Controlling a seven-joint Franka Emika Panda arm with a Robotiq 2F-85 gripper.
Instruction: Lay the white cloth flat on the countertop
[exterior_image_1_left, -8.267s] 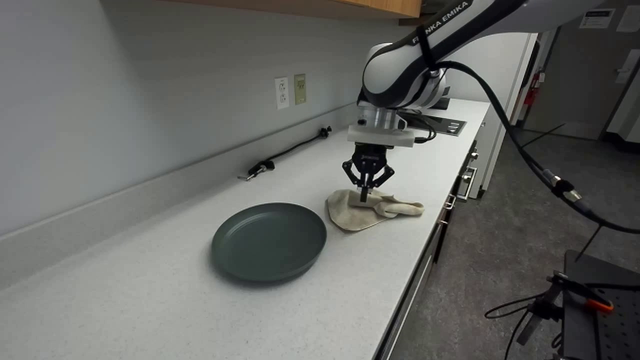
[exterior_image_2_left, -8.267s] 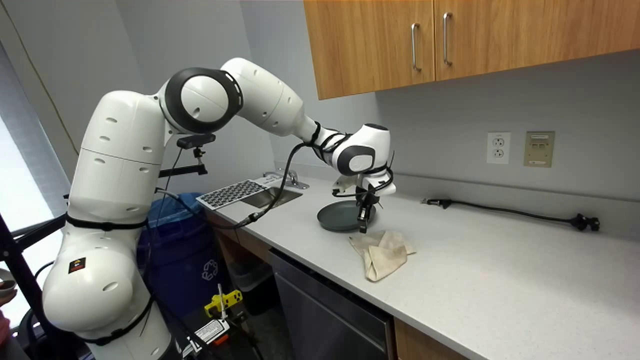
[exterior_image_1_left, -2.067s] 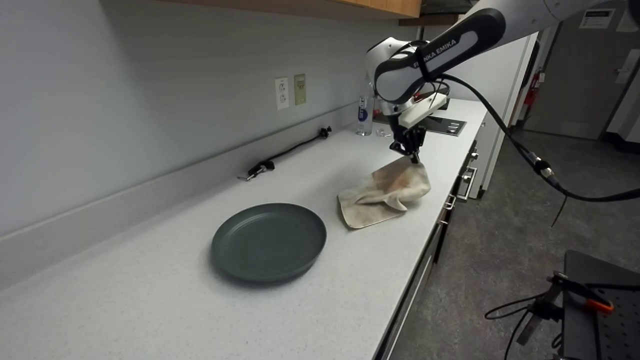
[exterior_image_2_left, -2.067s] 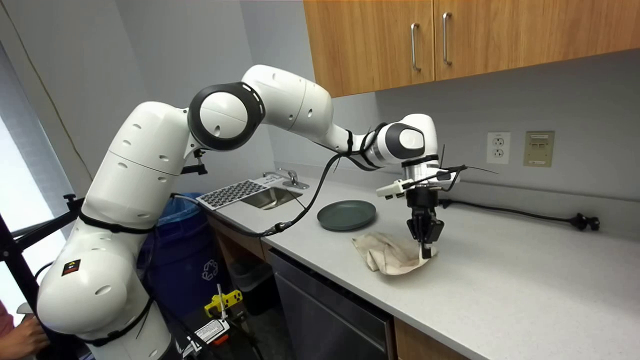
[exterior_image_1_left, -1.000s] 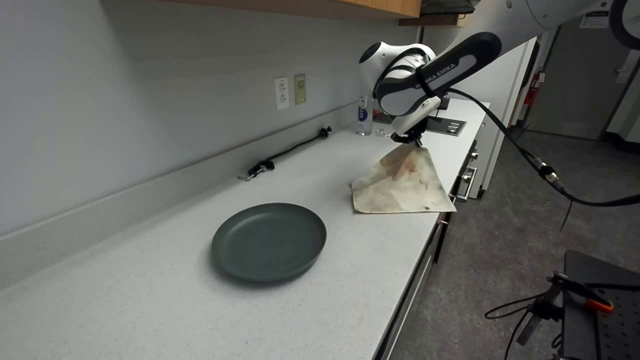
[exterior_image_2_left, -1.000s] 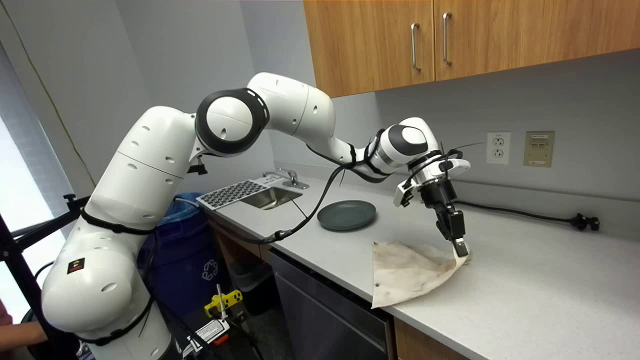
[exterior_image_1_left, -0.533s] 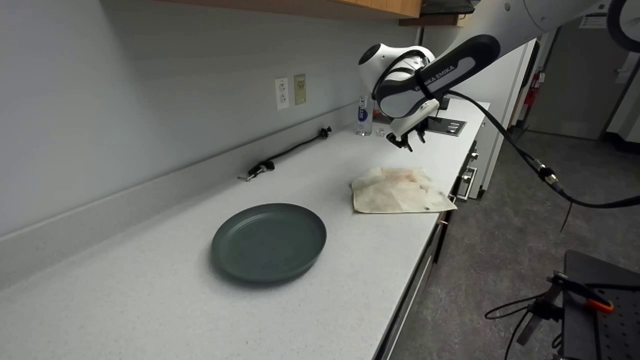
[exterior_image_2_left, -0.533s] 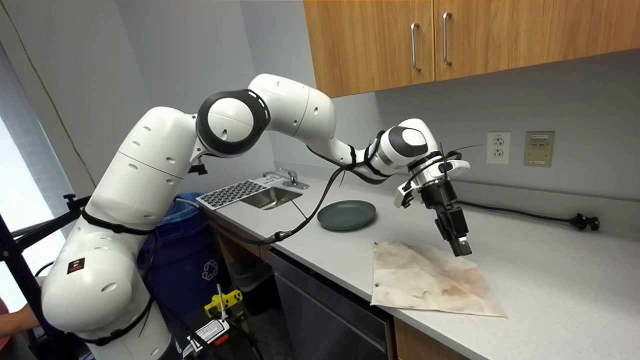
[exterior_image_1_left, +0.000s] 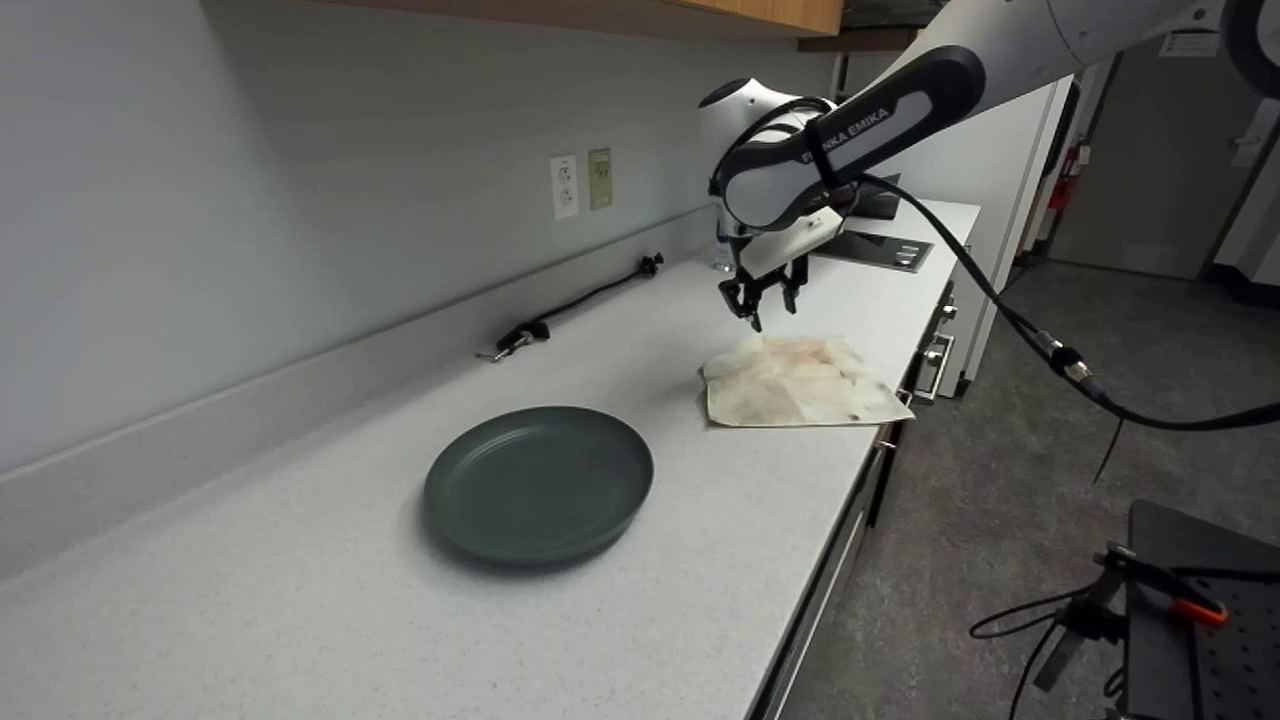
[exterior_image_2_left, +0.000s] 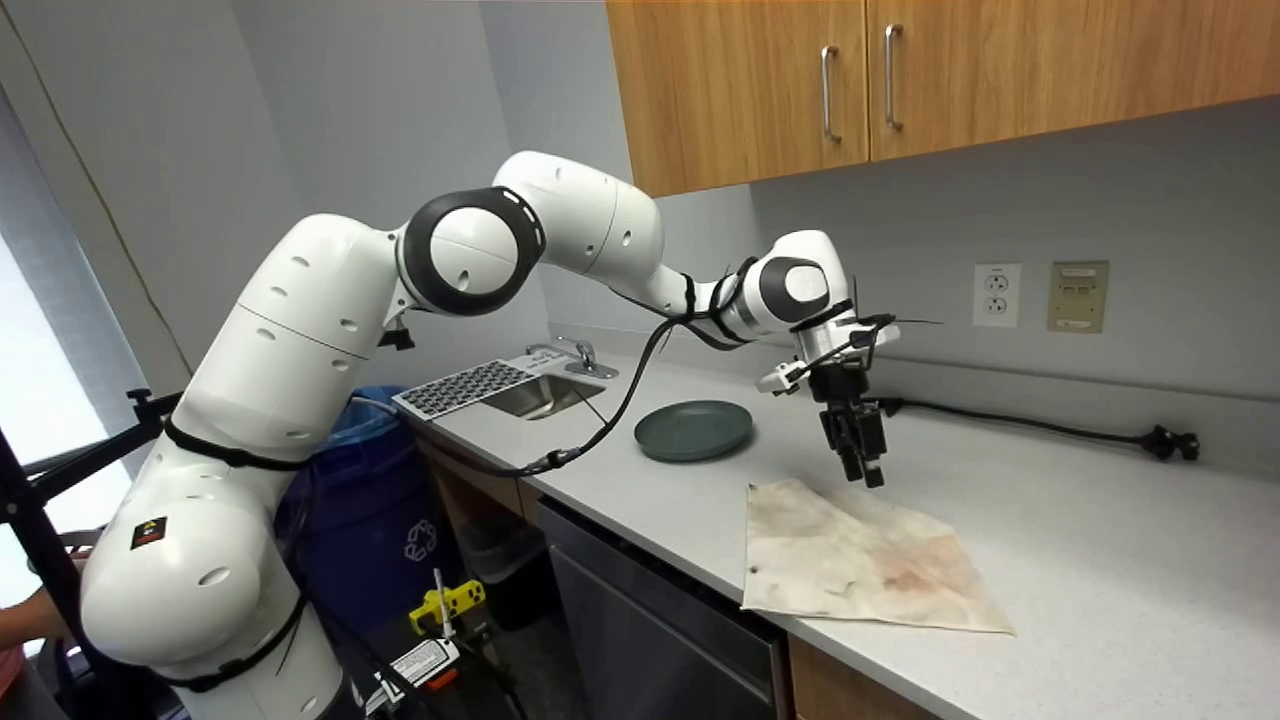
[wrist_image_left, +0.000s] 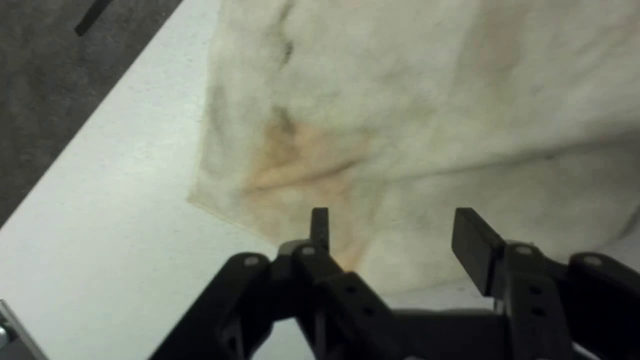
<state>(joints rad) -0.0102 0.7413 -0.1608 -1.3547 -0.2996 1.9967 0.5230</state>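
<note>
Countertop (exterior_image_1_left: 600, 640): white, spread across your frame in both exterior views.
White cloth (exterior_image_2_left: 850, 570): on it, lower right in an exterior view; nearly flat, lightly creased, orange-tan stains, one corner at the front edge.
Plate (exterior_image_2_left: 693, 432): dark green, up-left of your cloth, apart.
Claw (wrist_image_left: 389, 215): jaws apart in your wrist view, hovering by the cloth's edge.
Lettering (exterior_image_1_left: 867, 123): "EMIKA", on the arm (exterior_image_1_left: 1030, 50).

The white counter (exterior_image_1_left: 330, 620) carries the white cloth (exterior_image_2_left: 860, 565), spread nearly flat with slight creases and one corner past the front edge, a dark green round plate (exterior_image_1_left: 540, 485) near it, and a thin black cable (exterior_image_2_left: 1040, 428) at the back.
</note>
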